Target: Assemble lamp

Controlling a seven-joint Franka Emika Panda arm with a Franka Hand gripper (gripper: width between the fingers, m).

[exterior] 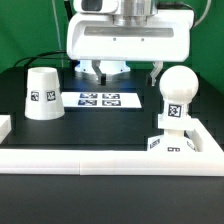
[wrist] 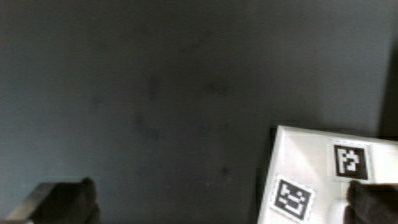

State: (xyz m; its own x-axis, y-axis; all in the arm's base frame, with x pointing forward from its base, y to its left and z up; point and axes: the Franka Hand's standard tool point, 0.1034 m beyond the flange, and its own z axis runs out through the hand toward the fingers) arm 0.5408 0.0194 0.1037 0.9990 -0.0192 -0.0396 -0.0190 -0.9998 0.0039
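The white cone shade [exterior: 43, 93] stands wide end down on the black table at the exterior view's left. The round-headed bulb [exterior: 176, 95] stands upright on the blocky base [exterior: 168, 143] at the exterior view's right, in the corner of the white rail. My gripper [exterior: 122, 70] hangs on the near side of the marker board [exterior: 98, 99], apart from all lamp parts. In the wrist view my gripper [wrist: 217, 203] is open and empty, with dark fingertips [wrist: 63, 203] far apart. The blocky base shows at the lower right in the wrist view.
The blocky base shows in the wrist view [wrist: 329, 170], by one finger. A long white rail [exterior: 100, 160] borders the table's front and turns up along the exterior view's right. Dark table [wrist: 160, 100] lies under the gripper.
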